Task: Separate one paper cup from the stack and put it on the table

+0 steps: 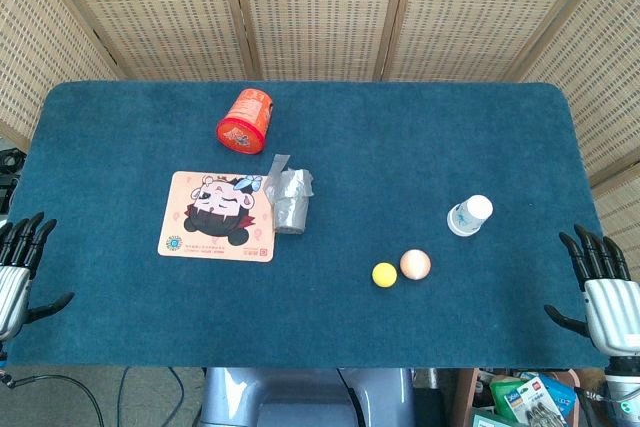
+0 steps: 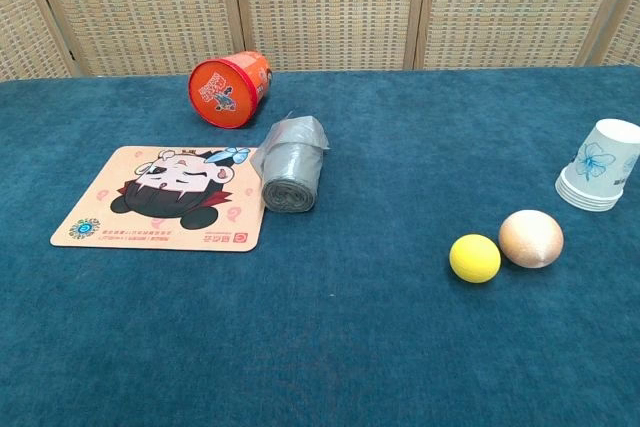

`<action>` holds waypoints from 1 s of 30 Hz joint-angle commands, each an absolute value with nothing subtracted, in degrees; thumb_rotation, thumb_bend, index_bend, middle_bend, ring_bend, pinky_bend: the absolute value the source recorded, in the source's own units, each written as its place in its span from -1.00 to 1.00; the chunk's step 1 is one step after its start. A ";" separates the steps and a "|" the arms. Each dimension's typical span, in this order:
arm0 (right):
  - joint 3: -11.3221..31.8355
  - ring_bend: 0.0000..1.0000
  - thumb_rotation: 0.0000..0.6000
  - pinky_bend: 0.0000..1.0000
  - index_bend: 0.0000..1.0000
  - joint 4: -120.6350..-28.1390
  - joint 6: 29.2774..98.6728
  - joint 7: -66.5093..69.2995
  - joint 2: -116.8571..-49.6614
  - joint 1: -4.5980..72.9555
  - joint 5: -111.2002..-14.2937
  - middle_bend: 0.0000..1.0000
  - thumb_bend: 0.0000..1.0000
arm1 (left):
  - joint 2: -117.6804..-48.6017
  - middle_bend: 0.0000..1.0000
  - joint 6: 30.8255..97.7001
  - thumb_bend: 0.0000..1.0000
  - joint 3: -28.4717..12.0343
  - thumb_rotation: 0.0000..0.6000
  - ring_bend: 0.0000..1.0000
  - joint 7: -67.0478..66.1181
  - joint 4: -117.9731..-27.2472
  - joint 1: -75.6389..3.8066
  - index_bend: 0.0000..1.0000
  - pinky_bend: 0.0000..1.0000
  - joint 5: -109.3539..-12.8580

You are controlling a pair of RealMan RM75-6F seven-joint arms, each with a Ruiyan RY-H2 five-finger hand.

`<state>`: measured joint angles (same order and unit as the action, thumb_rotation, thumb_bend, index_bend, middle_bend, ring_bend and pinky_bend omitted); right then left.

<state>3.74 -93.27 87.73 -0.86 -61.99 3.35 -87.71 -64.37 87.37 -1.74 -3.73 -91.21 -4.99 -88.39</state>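
On the worktop (image 1: 400, 147), a tipped tub (image 1: 245, 120) lies toward the far edge, left of centre. Before it sits a mat (image 1: 217, 216), a bag roll (image 1: 289, 197) touching its right edge. The cup stack (image 1: 469, 215) stands toward the right edge; two balls (image 1: 385, 275) (image 1: 415, 264) lie side by side nearer the front edge.

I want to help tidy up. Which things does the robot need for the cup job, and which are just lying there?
For the job:
cup stack, upside down at the table's right side
right hand, nearest the stack
left hand

Just lying about:
orange tub, on its side
cartoon mat
grey roll
yellow ball
tan ball
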 commanded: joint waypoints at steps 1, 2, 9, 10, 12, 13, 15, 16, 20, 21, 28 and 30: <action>3.82 -1.00 1.00 -1.00 -1.00 -93.57 87.47 -0.76 -61.91 3.35 -87.30 -1.00 -1.00 | -64.05 -1.00 87.14 -0.75 -1.73 1.00 -1.00 -3.95 -91.75 -5.01 -1.00 -1.00 -88.01; 3.86 -1.00 1.00 -1.00 -1.00 -93.65 87.40 -0.67 -61.89 3.37 -87.21 -1.00 -1.00 | -64.09 -1.00 87.23 -0.75 -1.80 1.00 -1.00 -3.94 -91.76 -4.99 -1.00 -1.00 -87.98; 3.85 -1.00 1.00 -1.00 -1.00 -93.27 86.64 -0.63 -62.21 3.65 -86.94 -1.00 -1.00 | -64.52 -1.00 86.55 -0.75 -2.05 1.00 -1.00 -4.38 -91.54 -5.22 -1.00 -1.00 -87.22; 3.90 -1.00 1.00 -1.00 -1.00 -93.26 86.09 -0.40 -62.27 4.00 -86.97 -1.00 -1.00 | -64.62 -1.00 86.53 -0.75 -2.09 1.00 -1.00 -4.59 -91.61 -5.21 -1.00 -1.00 -87.11; 4.33 -1.00 1.00 -1.00 -1.00 -93.70 84.49 0.60 -62.14 5.29 -87.13 -1.00 -1.00 | -64.82 -1.00 86.50 -0.75 -2.24 1.00 -1.00 -5.12 -91.65 -5.32 -1.00 -1.00 -87.01; 4.73 -1.00 1.00 -1.00 -1.00 -93.83 83.28 1.00 -61.97 6.34 -87.29 -1.00 -1.00 | -64.91 -1.00 86.47 -0.75 -2.32 1.00 -1.00 -5.38 -91.58 -5.42 -1.00 -1.00 -87.02; 6.14 -1.00 1.00 -1.00 -1.00 -93.87 79.30 1.22 -61.36 9.71 -87.25 -1.00 -1.00 | -65.10 -1.00 86.24 -0.75 -2.67 1.00 -1.00 -6.01 -91.50 -5.72 -1.00 -1.00 -86.76; 6.80 -1.00 1.00 -1.00 -1.00 -93.92 77.61 1.25 -61.16 11.04 -86.81 -1.00 -1.00 | -65.16 -1.00 86.17 -0.75 -2.76 1.00 -1.00 -6.04 -91.55 -5.77 -1.00 -1.00 -86.59; 10.24 -1.00 1.00 -1.00 -1.00 -93.27 67.53 2.78 -61.06 18.67 -83.99 -1.00 -1.00 | -65.31 -1.00 85.78 -0.75 -3.41 1.00 -1.00 -6.67 -91.65 -6.03 -1.00 -1.00 -85.44; 10.99 -1.00 1.00 -1.00 -1.00 -92.53 65.40 2.89 -61.28 20.33 -83.22 -1.00 -1.00 | -65.39 -1.00 85.71 -0.75 -3.64 1.00 -1.00 -7.01 -91.60 -6.14 -1.00 -1.00 -85.16; 14.06 -1.00 1.00 -1.00 -1.00 -84.33 50.71 3.93 -66.33 30.18 -75.87 -1.00 -1.00 | -66.17 -1.00 84.62 -0.75 -4.45 1.00 -1.00 -8.54 -90.80 -6.46 -1.00 -1.00 -82.65; 14.21 -1.00 1.00 -1.00 -0.97 -81.11 46.82 4.05 -67.98 32.48 -73.89 -0.99 -0.98 | -66.36 -1.00 84.21 -0.75 -4.69 1.00 -1.00 -8.51 -90.61 -6.62 -1.00 -1.00 -82.02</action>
<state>12.85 -85.63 52.22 3.03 -65.21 29.19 -77.59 -66.24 84.38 -4.55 -8.47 -90.74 -6.53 -82.22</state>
